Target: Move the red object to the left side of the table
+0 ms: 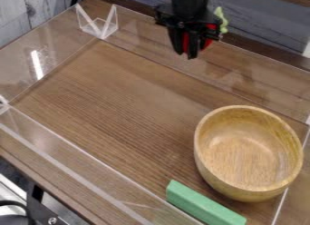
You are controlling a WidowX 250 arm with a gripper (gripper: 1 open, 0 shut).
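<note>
My gripper (189,47) hangs pointing down over the far middle of the table (121,111), just in front of the back wall. It is shut on the red object (209,29), a small glossy red piece with a green tip that shows at the right of the black fingers. The object is lifted off the wood, and the fingers hide part of it.
A large wooden bowl (201,142) sits at the front right. A flat green block (206,203) lies near the front edge beside it. Low clear acrylic walls (36,61) ring the tabletop, with a clear bracket (97,23) at the back left corner.
</note>
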